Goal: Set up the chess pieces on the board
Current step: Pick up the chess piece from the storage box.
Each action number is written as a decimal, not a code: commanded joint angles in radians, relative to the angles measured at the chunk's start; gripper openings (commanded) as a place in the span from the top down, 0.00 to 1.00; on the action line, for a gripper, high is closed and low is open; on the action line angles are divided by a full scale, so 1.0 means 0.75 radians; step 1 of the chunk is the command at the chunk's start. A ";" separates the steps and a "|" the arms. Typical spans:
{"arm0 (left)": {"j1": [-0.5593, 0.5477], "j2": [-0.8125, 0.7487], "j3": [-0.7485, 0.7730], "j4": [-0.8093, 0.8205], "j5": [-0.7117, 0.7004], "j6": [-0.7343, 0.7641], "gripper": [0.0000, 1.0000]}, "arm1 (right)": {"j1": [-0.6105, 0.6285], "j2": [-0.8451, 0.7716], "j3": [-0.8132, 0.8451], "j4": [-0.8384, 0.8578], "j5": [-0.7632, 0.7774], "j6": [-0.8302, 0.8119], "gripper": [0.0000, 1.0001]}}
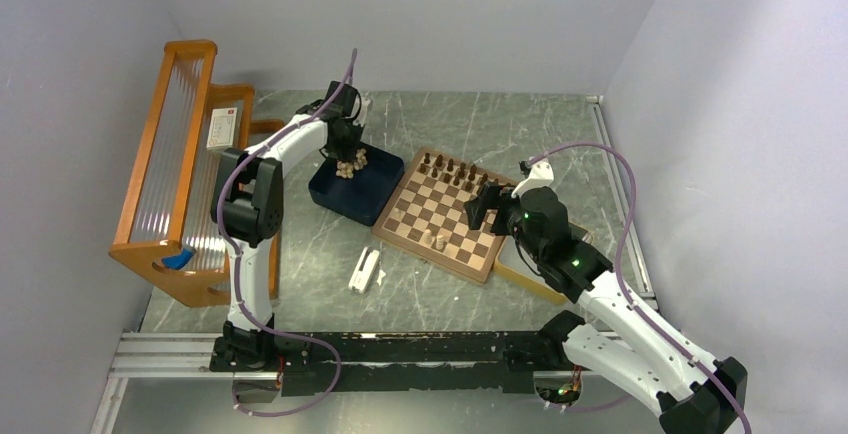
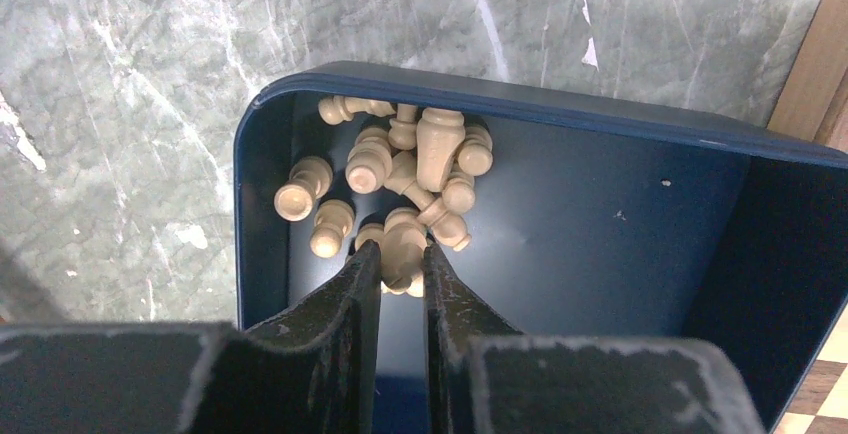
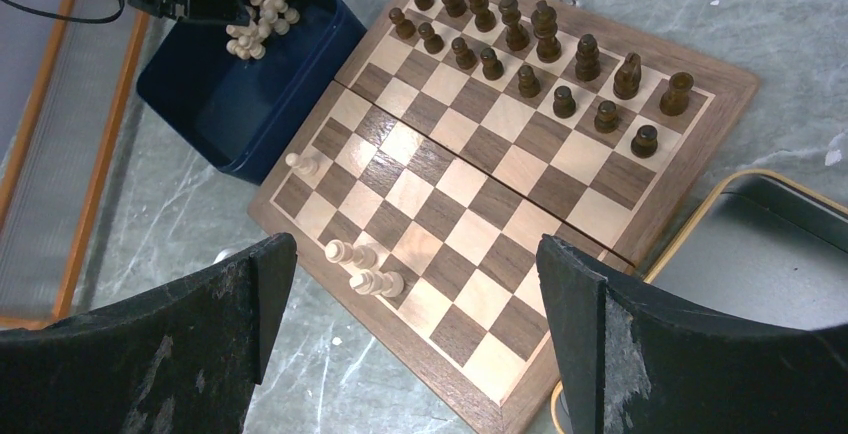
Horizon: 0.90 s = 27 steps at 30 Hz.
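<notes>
Where the orange rack (image 1: 165, 154) lines the tabletop's left edge, the dark blue tray (image 2: 500, 94) sits near it. The left gripper (image 2: 400, 252) is down inside this tray, its fingers pinching one pale piece (image 2: 402, 234) at the edge of a heap of pale pieces (image 2: 400, 169) in the tray's corner. The board (image 3: 720, 104) lies just beside the tray. Dark pieces (image 3: 530, 54) fill two rows along its far edge, and three pale figures (image 3: 340, 251) occupy squares by its near-left edge. The right gripper (image 3: 412, 254) hangs above the board, jaws spread wide, holding nothing. The yellow-rimmed tray (image 3: 760, 254) lies at the board's right.
</notes>
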 commanded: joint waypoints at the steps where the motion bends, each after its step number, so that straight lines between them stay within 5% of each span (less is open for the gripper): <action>1: -0.009 -0.062 0.069 -0.056 -0.042 -0.039 0.88 | 0.006 -0.012 0.009 -0.005 0.013 0.000 0.05; 27: -0.024 -0.175 0.171 -0.313 -0.034 -0.126 0.89 | 0.005 -0.045 -0.004 -0.023 0.009 0.033 0.05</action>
